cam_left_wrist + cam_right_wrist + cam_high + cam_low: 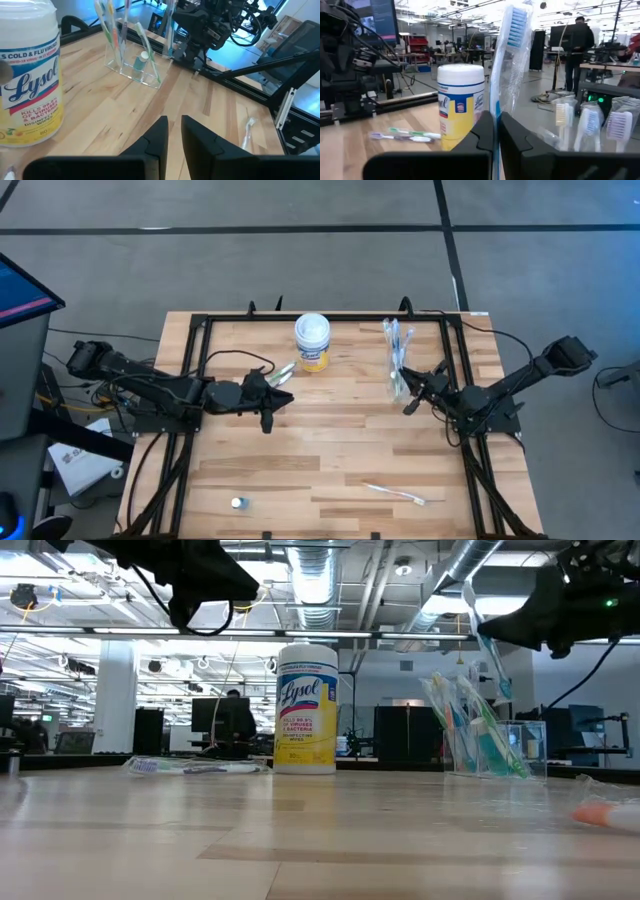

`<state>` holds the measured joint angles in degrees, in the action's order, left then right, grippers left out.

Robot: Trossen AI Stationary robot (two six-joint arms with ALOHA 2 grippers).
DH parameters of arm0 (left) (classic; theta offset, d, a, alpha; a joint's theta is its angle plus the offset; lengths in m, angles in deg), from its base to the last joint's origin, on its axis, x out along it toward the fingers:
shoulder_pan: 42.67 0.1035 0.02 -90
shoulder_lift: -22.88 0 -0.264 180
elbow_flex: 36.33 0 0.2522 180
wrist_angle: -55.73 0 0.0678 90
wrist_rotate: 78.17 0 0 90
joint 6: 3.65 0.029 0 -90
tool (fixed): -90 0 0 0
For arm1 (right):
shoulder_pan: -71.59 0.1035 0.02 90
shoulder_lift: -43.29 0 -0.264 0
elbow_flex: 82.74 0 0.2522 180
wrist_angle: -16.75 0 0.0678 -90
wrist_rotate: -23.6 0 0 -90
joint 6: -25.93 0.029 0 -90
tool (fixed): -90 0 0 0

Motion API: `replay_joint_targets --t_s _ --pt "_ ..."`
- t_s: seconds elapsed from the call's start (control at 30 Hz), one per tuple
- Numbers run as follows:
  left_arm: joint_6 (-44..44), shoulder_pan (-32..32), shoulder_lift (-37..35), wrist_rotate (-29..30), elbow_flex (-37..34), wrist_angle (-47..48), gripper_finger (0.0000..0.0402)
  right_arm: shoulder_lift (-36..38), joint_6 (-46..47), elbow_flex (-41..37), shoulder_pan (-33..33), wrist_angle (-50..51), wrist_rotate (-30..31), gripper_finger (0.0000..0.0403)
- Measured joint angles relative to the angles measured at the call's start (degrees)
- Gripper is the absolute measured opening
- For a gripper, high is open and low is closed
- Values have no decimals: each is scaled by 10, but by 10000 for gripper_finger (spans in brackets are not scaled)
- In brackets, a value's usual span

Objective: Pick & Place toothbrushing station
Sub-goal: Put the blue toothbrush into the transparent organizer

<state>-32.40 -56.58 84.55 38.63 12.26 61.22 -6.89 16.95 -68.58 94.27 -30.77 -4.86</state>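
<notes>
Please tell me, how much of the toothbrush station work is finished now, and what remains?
Partly done. Several toothbrushes already stand in the clear holder, along with a small blue tube. The right pincer is shut on a blue toothbrush near the holder. Still loose: two brushes beside the canister and one at the table's near edge. The left pincer hangs with nothing between its fingers.

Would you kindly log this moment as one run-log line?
right gripper: shut on wrapped blue toothbrush, above clear holder | left gripper: open, empty, beside Lysol canister | loose toothbrush: front of table
</notes>
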Motion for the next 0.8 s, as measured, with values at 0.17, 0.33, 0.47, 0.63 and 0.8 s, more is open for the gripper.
replay_joint_targets --t_s 0.17,0.33,0.47,0.63,0.8 --pt "0 -6 0 2 0 -1 49 0 -1 0 -18 -1 0 0" --pt "0 -14 0 11 0 -2 49 0 38 0 -24 24 0 0" --pt "0 -16 0 13 0 -3 49 -4 79 0 -24 65 18 0" --pt "1 -16 0 13 0 -3 49 -29 122 0 -5 105 55 0" --pt "4 -16 0 13 0 -3 49 -48 150 -1 49 123 148 0"
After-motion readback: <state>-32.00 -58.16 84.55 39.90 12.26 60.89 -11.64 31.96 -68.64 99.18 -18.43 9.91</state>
